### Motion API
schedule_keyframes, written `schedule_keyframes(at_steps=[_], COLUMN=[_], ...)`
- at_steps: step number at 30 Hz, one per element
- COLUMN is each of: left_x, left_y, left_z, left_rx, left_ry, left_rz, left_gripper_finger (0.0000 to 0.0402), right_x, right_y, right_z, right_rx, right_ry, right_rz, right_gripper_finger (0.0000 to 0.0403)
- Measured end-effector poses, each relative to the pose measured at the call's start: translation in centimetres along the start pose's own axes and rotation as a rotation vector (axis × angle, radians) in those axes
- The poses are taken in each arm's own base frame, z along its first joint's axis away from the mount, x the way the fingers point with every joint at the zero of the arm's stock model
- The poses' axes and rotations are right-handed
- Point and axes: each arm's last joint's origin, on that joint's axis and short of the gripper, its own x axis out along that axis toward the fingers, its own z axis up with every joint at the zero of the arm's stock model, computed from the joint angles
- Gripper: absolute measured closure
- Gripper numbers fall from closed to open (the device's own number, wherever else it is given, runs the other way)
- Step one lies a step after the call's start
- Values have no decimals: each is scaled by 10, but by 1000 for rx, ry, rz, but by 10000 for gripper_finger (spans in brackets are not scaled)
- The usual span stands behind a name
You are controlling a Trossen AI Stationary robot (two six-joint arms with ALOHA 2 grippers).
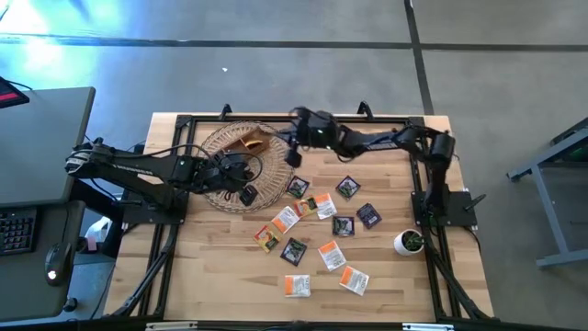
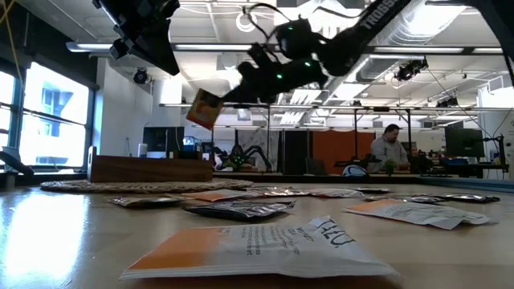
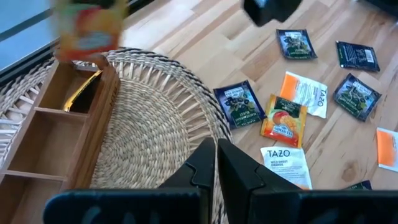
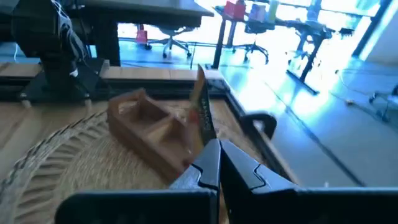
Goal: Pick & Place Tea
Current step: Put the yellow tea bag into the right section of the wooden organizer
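Note:
An orange tea sachet (image 2: 205, 108) hangs in the air over the far part of the round woven mat (image 1: 213, 138), with my right gripper (image 4: 214, 146) shut on it. It floats above the end of the brown wooden divided box (image 3: 56, 124), which rests on the mat. One compartment of the box holds a yellow-edged sachet (image 3: 84, 93). Several more sachets (image 1: 322, 230), white-orange and dark, lie flat on the table right of the mat. My left gripper (image 3: 216, 146) is shut on nothing and hovers over the mat's near right part. My right gripper pinches one edge of the orange sachet (image 4: 204, 127) between its two fingertips. The fingers come nearly level from the table's right side. The sachet shows edge-on past the fingertips, tilted and lifted clear of the box and mat.
A small white pot with a plant (image 1: 409, 242) stands near the table's right edge, beside the right arm's base. Black frame rails (image 1: 175, 230) run along the table's sides. Bare wood lies at the near left of the table.

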Motion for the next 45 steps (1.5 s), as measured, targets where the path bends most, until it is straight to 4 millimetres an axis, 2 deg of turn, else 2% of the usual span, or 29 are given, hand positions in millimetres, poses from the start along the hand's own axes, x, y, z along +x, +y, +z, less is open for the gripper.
schedule_keyframes(at_steps=[2,5,9,14,20,25,31,35,38,45], left_x=[0,0,0,0,0,0,0,0,0,0], left_y=[0,0,0,0,0,1,1,1,1,0], left_z=[0,0,0,-1,-1,-1,-1,-1,-1,-1], left_rx=[0,0,2,25,35,43,42,41,40,34], left_ry=[-1,1,4,7,2,-2,-2,-2,-2,2], left_rz=[1,-1,-4,3,10,14,15,14,14,11], left_gripper_finger=[386,386,386,386,386,386,386,386,386,386], right_x=[16,36,54,65,66,65,65,72,76,76], right_y=[-3,-8,-15,-31,-50,-56,-53,-46,-41,-43], right_z=[12,17,11,2,0,-1,-4,-14,-22,-21], right_rx=[-55,-102,-132,-138,-100,-105,-115,-141,-178,-201], right_ry=[28,127,229,271,248,249,247,241,267,291], right_rz=[9,25,24,18,50,50,127,154,154,78], right_gripper_finger=[403,403,403,403,403,403,403,403,403,402])
